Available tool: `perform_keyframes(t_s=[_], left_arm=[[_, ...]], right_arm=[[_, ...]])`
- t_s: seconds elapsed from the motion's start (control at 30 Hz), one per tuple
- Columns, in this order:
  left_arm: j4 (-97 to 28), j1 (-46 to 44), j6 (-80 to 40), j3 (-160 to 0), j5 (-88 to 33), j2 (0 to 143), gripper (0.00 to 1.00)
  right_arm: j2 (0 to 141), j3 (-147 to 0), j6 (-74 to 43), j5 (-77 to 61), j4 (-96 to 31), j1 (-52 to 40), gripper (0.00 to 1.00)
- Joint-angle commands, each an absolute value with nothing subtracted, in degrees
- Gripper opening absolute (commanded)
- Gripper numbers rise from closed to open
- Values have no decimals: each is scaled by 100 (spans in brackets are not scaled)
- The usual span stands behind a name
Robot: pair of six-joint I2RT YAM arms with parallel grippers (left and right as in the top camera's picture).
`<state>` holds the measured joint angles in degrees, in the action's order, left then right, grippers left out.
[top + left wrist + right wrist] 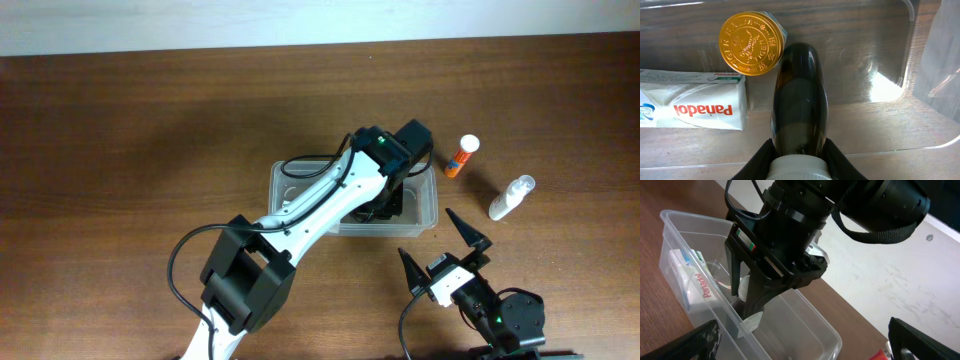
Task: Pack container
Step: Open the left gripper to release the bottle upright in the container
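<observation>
**Overhead view.** The container point(283, 182) is found near the centre of the brown surface point(120, 130). The left arm point(320, 200) is extended down into it, and its working end is hidden beneath the wrist housing. The right claw point(426, 233) is held spread and empty just beside the container's near right corner, judged to be parked clear of the left arm. An orange tube point(460, 157) and a white spray bottle point(511, 197) are noted outside, to the right, not yet packed.

**Left wrist view.** What the overhead hides is shown here. The left claw point(800, 147) is closed on a dark bottle point(799, 100) just ahead of its white cap point(800, 170). The bottle is held upright over the container floor; contact with the floor cannot be confirmed. A gold-lidded jar point(751, 43) and a Panadol box point(692, 102) are already inside. The bottle is judged to be aligned beside them to save room.

**Right wrist view.** The container's depth and the steep descent of the left claw are shown side-on. The box is seen lying against one wall. The right claw's own fingers are seen wide apart, with nothing between them.
</observation>
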<state>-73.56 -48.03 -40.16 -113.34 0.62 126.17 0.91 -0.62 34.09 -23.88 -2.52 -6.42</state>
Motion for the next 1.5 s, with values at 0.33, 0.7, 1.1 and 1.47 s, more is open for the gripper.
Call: perform_keyframes(t_s=[0.33,0.7,1.1,1.47], left_arm=[[-7419,-4772,-4071,-11327,126,12665,27],[-7448,-4772,-4071,-11330,121,12665,37],[-7419,-4772,-4069,-11330,82,12663,38],[-7575,-4178,-3601,-12652,86,12414,61]], right_arm=[[36,-32,3367,-2355,-281,-598,98],[36,-32,3367,-2355,-281,-598,98],[36,-32,3367,-2355,-281,-598,98],[36,-32,3367,-2355,-281,-598,99]])
